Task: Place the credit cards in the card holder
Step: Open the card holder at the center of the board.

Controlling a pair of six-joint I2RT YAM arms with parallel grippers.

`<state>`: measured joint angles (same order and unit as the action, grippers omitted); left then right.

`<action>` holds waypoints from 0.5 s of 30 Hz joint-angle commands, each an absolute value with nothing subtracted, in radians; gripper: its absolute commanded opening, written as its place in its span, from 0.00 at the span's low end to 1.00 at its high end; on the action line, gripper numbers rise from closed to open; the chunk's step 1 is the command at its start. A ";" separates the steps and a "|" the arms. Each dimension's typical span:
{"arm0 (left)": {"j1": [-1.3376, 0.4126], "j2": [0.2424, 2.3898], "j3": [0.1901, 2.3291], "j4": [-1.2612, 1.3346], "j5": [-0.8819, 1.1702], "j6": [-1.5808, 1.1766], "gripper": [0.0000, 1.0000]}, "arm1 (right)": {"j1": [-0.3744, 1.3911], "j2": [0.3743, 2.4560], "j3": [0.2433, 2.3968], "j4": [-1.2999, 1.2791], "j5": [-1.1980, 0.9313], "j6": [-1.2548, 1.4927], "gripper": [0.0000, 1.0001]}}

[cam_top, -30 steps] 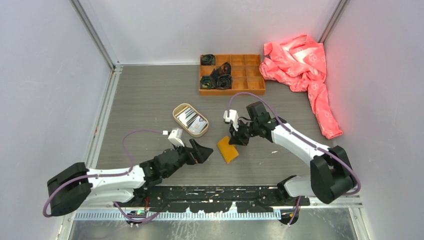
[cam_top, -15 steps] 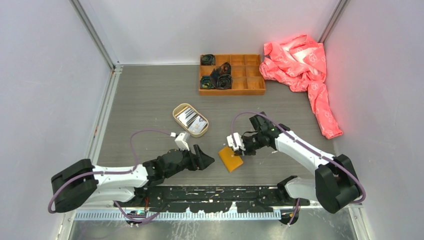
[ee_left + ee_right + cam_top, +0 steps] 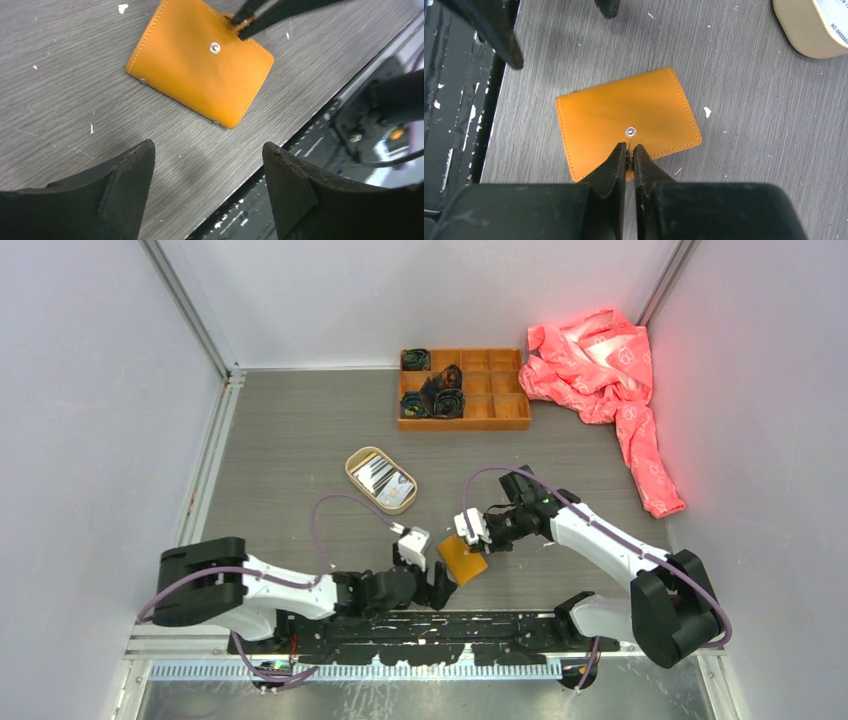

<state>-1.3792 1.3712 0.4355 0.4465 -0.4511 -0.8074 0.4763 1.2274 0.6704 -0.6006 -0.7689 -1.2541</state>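
Right gripper (image 3: 630, 150): jaws are sitting almost pressed together, pinching the card holder (image 3: 624, 115) at the edge closest to its snap stud (image 3: 630, 132). Only a thin lip of orange leather is showing between the tips.

Left gripper (image 3: 205, 185): jaws are standing spread wide, gripping nothing. It is hanging just beside the card holder, on the side toward the arm bases, with both tips apart from the leather. Whether the tips are touching the table (image 3: 300, 440) I cannot tell.

Card holder: it is lying closed and flat on the table, stud side facing up, skewed to the table's front edge.

Credit cards (image 3: 384, 478): they are lying stacked inside an oval tan tray (image 3: 350, 465), near the card holder, beyond it and to its left in the top view, not touching it.

Well beyond the card holder, an orange compartment box (image 3: 500, 390) is sitting at the far side, holding dark rolled items (image 3: 440, 395) in its left cells. A pink cloth (image 3: 600, 360) is lying bunched beyond and right of the card holder, well apart from it.
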 commanded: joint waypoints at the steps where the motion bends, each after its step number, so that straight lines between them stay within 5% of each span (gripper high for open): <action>1: -1.457 1.471 0.491 0.609 -0.648 -0.538 0.81 | 0.472 1.207 0.697 -0.558 -0.809 -1.178 0.12; 6: -1.500 1.600 0.495 0.825 -0.731 -0.330 0.93 | 0.471 1.214 0.700 -0.557 -0.821 -1.163 0.12; 15: -1.511 1.768 0.646 0.802 -0.855 -0.235 0.93 | 0.452 1.216 0.704 -0.559 -0.834 -1.136 0.11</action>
